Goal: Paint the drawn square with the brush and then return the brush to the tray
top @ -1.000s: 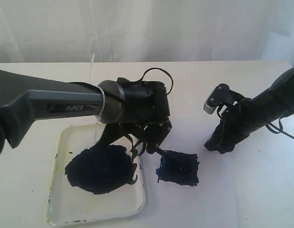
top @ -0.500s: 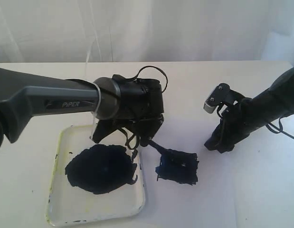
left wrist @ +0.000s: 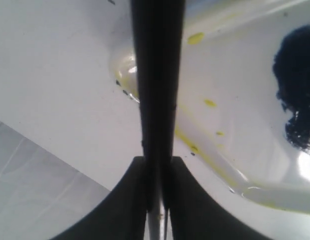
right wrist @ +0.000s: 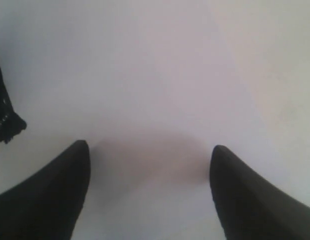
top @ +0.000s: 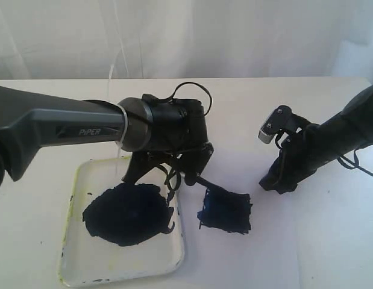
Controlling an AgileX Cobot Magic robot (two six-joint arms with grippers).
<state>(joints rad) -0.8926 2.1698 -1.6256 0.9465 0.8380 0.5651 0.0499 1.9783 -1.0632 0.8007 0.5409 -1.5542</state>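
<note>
The drawn square (top: 225, 212) on the white paper is smeared all over with blue-black paint. My left gripper (top: 187, 173) hangs over the tray's right rim, shut on the brush (top: 202, 182), a thin black stick slanting down to the square's upper-left corner. In the left wrist view the brush (left wrist: 157, 75) runs straight out from between the closed fingers of my left gripper (left wrist: 157, 167), above the tray (left wrist: 230, 165). The tray (top: 70, 217) is white with a yellow-stained rim. My right gripper (top: 275, 182) hovers open over the paper, right of the square, and holds nothing.
A large blue-black paint puddle (top: 127, 214) fills the tray's middle and shows in the left wrist view as paint puddle (left wrist: 297, 100). In the right wrist view, my right gripper (right wrist: 149, 150) is over bare paper, with the square's painted edge (right wrist: 2, 117) off to one side.
My left gripper rose and drew back a little toward the tray, then dipped again, the brush tip staying at the square's upper-left corner. The right arm has not moved.
</note>
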